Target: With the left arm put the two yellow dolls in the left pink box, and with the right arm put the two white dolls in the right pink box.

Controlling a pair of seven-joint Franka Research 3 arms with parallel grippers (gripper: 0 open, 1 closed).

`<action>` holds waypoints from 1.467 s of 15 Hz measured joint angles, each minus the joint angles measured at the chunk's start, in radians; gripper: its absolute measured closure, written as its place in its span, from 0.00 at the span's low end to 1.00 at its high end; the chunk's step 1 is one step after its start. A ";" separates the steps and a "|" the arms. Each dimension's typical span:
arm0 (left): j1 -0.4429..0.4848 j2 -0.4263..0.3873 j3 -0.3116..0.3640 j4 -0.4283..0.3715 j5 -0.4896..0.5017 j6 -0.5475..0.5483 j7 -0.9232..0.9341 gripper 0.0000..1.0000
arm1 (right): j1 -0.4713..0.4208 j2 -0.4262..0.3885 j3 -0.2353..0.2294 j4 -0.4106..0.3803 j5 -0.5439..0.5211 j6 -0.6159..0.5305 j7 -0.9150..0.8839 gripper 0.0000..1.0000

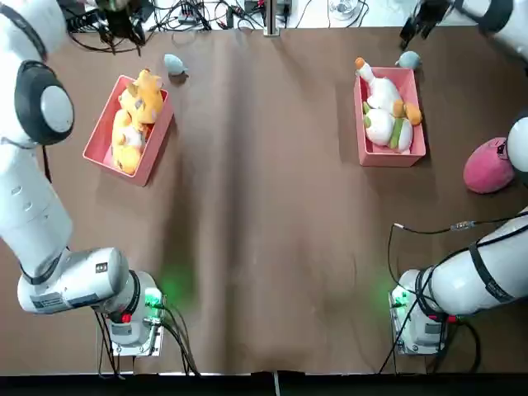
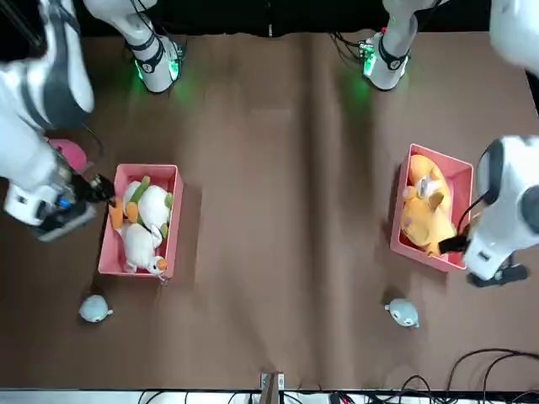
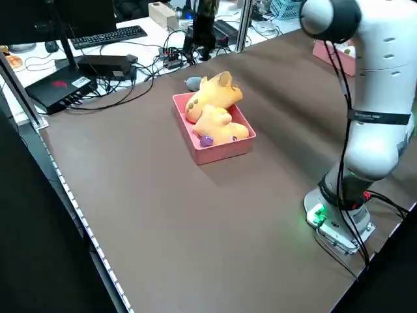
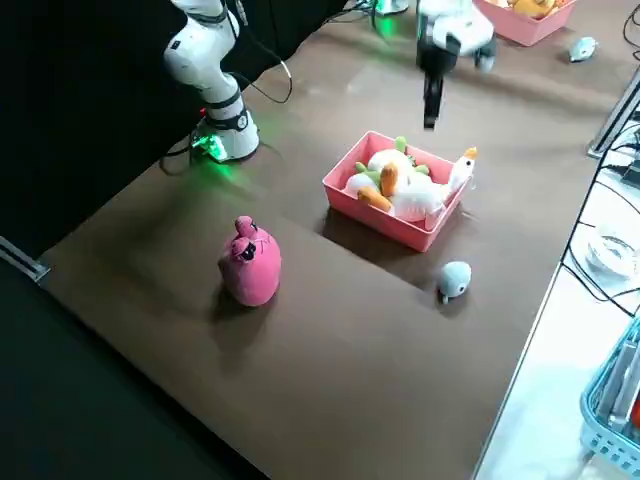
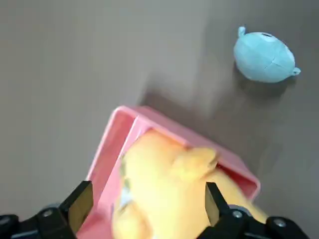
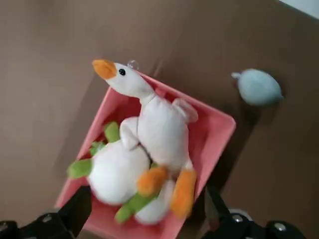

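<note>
Four dolls already lie in their bins, so the coming move is most likely only a retreat, each tool lifting straight up and away from its box.

From overhead, the two yellow dolls (image 1: 132, 124) fill the left pink box (image 1: 98, 132) near the counter's far left corner, its long axis running slantwise from the far edge toward the left edge. The two white dolls (image 1: 384, 111) lie in the right pink box (image 1: 410, 154) near the far right corner, long axis running near to far. A round pink plush (image 1: 488, 167) sits by the right edge, well apart, and a small grey blob (image 1: 173, 64) rests just beyond each box.

From the front, the right tool (image 2: 103, 189) hangs beside the white dolls' box on its outer side; the left arm stands beside the yellow dolls' box.

The left side view shows both yellow dolls heaped inside the bin, one leaning on the far wall.

The right side view shows the goose's head resting over the box rim.

In the left wrist view, the left tool (image 5: 147, 199) is spread wide above the yellow dolls, gripping nothing.

In the right wrist view, the right tool (image 6: 144, 206) is likewise spread and empty above the white dolls. Nothing blocks either arm's way upward.
</note>
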State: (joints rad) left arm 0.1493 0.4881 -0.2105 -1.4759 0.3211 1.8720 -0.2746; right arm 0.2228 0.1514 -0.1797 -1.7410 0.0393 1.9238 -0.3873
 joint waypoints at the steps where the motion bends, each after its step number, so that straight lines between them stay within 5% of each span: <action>1: 0.010 -0.043 -0.001 0.001 -0.016 -0.041 0.000 0.01 | -0.002 -0.002 -0.002 0.077 0.000 -0.099 0.053 0.00; 4: 0.061 -0.146 -0.002 0.000 -0.106 -0.143 0.004 0.01 | -0.045 -0.006 -0.007 0.225 0.000 -0.248 0.122 0.00; 9: 0.087 -0.259 -0.006 -0.003 -0.148 -0.303 0.008 0.01 | -0.143 -0.064 -0.006 0.322 0.000 -0.432 0.136 0.00; 14: 0.082 -0.290 -0.034 -0.005 -0.159 -0.407 -0.005 0.01 | -0.231 -0.131 0.076 0.286 -0.003 -0.485 0.191 0.00; 19: 0.084 -0.427 -0.041 -0.005 -0.230 -0.492 -0.007 0.01 | -0.325 -0.175 0.194 0.210 -0.033 -0.458 0.267 0.00; 22: 0.084 -0.462 -0.046 -0.016 -0.251 -0.508 -0.002 0.01 | -0.326 -0.177 0.221 0.228 -0.057 -0.437 0.284 0.00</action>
State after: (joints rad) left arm 0.2333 0.0265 -0.2567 -1.4917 0.0700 1.3641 -0.2767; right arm -0.1033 -0.0259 0.0416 -1.5128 -0.0179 1.4868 -0.1031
